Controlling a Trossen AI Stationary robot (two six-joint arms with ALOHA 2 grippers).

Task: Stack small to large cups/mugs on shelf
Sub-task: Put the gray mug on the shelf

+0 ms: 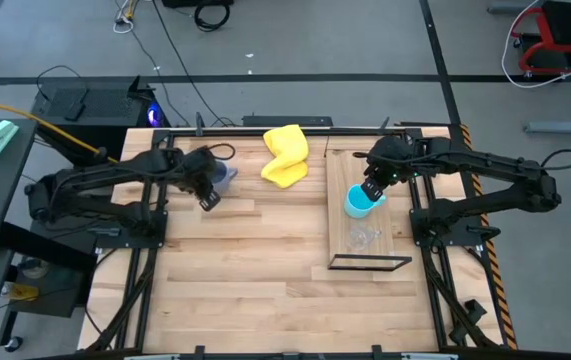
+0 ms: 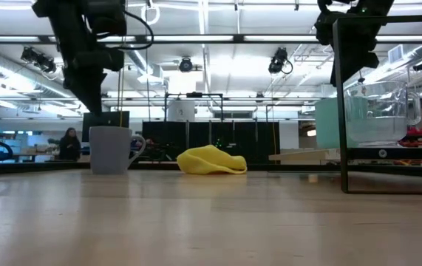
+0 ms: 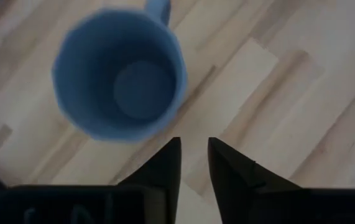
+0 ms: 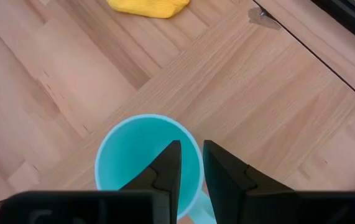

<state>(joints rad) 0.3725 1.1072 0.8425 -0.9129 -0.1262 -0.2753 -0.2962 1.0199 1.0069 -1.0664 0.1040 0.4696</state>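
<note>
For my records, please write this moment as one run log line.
left gripper: free, beside grey-blue mug on table | right gripper: free, just above cyan mug rim, over shelf | glass cup: on shelf

two cups point(image 1: 362, 203) on the shelf point(image 1: 337, 180) (right side), cloth point(image 1: 286, 155) left of it, mug point(image 1: 221, 176) farther left.

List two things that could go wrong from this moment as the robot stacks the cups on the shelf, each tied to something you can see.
1. The right claw hovers over the cyan mug, gripping nothing; the mug could tilt or slip.
2. The glass cup stands close by on the shelf; a tipping mug might knock it.
3. The left claw is beside the grey-blue mug, gripping nothing; closing there could nudge it.
</note>
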